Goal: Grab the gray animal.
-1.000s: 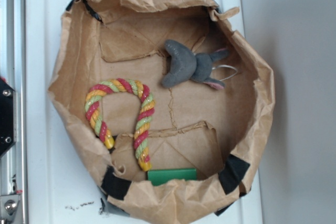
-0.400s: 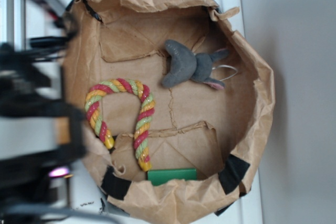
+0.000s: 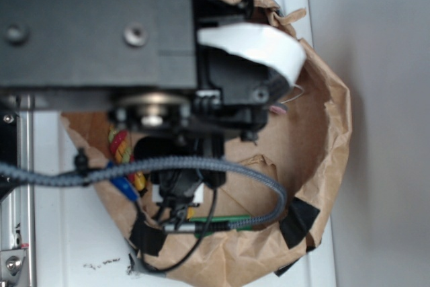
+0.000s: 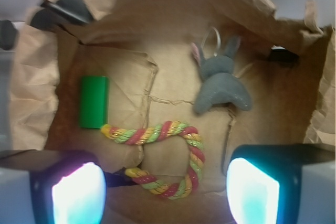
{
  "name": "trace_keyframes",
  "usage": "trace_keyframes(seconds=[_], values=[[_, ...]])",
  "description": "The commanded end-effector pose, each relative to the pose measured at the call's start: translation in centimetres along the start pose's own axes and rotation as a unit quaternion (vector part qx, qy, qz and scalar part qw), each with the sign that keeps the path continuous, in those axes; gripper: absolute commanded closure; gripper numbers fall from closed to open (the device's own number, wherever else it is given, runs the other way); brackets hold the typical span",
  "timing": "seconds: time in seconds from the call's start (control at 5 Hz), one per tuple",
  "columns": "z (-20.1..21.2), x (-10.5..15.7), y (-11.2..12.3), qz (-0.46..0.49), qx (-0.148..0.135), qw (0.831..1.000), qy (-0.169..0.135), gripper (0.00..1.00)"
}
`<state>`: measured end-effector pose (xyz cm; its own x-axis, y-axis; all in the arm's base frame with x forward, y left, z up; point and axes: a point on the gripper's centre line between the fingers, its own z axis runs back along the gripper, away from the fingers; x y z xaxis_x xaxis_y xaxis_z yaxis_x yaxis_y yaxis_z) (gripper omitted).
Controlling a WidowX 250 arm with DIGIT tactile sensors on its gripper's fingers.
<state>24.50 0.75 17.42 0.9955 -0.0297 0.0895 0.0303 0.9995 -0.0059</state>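
Gripper [image 4: 165, 192] spread wide above the paper bag [image 4: 31, 82], nothing between its fingers.
The gray animal [image 4: 220, 85] lies alone on the floor near the far wall, ears pointing at that wall, clear of rope [image 4: 163, 156] and block [image 4: 93, 102].

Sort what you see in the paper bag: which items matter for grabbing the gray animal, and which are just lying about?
Needed for the job:
small gray plush animal with long ears
open gripper

Just lying about:
red-yellow-green twisted rope toy
flat green block
crumpled brown paper bag
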Motion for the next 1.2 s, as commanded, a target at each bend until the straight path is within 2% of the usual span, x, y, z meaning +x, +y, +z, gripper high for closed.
trace_keyframes(seconds=[0.0,0.2,0.4,0.6,0.8,1.0], values=[[1.4,0.6,0.1,0.005,0.003,1.0,-0.03,0.0],[1.4,0.6,0.1,0.005,0.003,1.0,-0.03,0.0],[-3.9,3.3,0.6,0.023,0.011,0.999,-0.035,0.0],[-6.2,5.0,0.8,0.036,0.001,0.998,-0.047,0.0],[-9.2,6.4,1.1,0.046,0.011,0.996,-0.07,0.0],[-10.1,6.9,2.0,0.047,0.019,0.995,-0.086,0.0]])
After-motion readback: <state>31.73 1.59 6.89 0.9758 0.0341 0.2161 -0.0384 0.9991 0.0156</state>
